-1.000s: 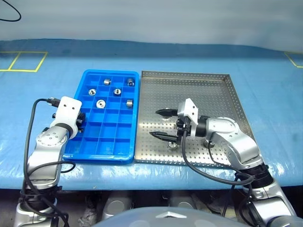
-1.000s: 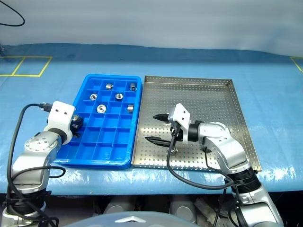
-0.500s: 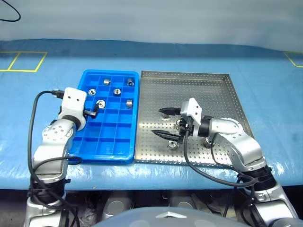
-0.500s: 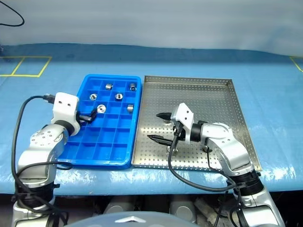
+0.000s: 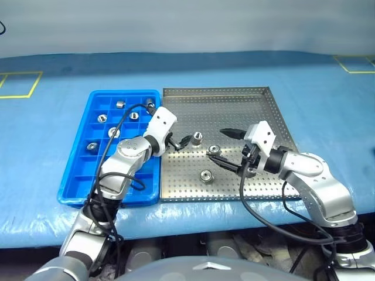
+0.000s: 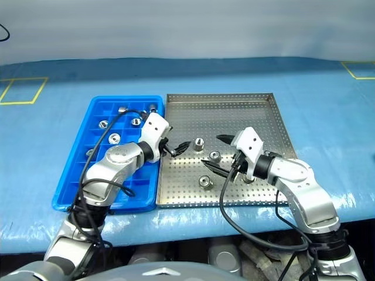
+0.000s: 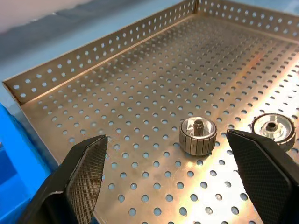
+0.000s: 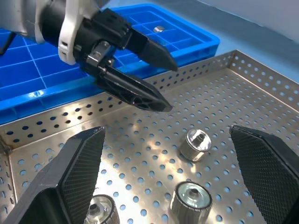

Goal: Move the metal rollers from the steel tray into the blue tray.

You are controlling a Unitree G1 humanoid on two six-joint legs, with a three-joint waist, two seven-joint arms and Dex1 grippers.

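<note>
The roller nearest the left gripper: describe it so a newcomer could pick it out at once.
Find the steel tray beside the blue tray. Four metal rollers stand on its floor; this roller is the one farthest from the robot, just ahead of the open left gripper. The other three lie nearer the robot.

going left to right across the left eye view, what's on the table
blue tray → left gripper → roller → roller → roller → roller, all four on the steel tray → right gripper
</note>
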